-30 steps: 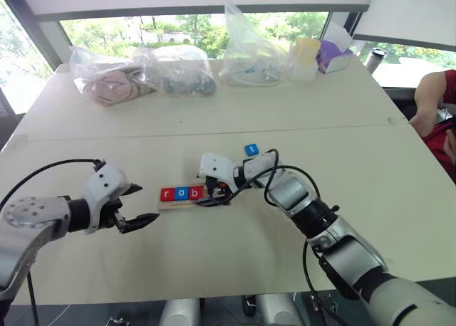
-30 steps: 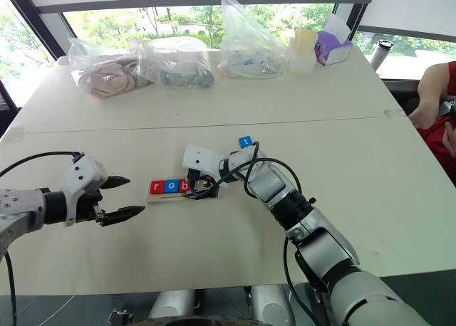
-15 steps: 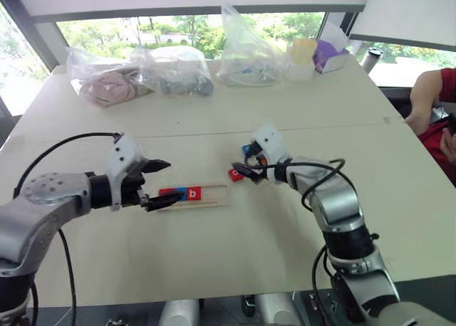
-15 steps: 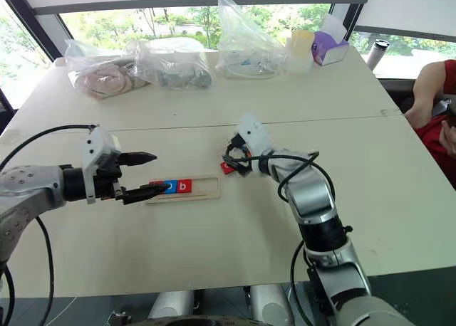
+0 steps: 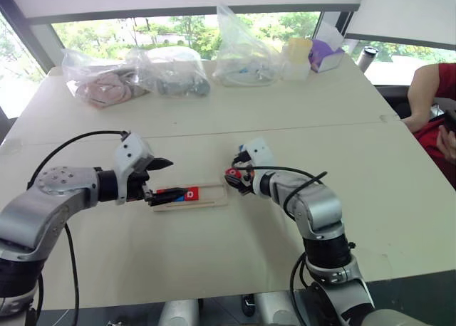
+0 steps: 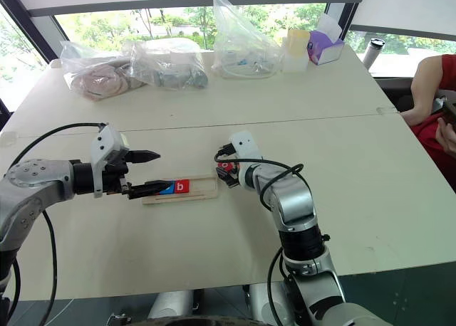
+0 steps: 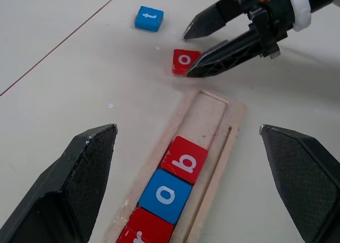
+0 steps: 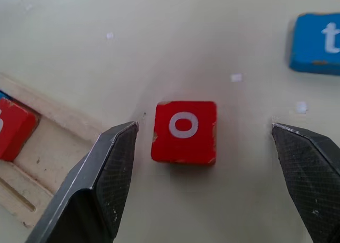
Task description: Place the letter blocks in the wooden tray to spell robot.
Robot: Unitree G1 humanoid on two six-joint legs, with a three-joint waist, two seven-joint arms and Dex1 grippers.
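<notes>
The wooden tray (image 5: 211,196) lies mid-table holding three letter blocks: red r (image 7: 141,230), blue o (image 7: 166,195) and red b (image 7: 184,161). Its right part is bare. A loose red o block (image 8: 184,130) lies flat on the table just off the tray's right end, and a blue t block (image 7: 149,18) sits a little beyond it. My right gripper (image 8: 204,127) is open, with one finger on each side of the red o and not touching it. My left gripper (image 5: 162,182) is open over the tray's left end, its lower finger hiding the r in the head views.
Along the far table edge lie three clear plastic bags (image 5: 174,70), a yellow cup (image 5: 298,52) and a purple tissue box (image 5: 324,52). A person in red (image 5: 434,102) sits at the right edge. A seam (image 5: 320,124) crosses the table behind the tray.
My right gripper left the tray's right end, rolled its wrist and now straddles the red o. My left gripper moved right to the tray's left end. The head camera shifted.
</notes>
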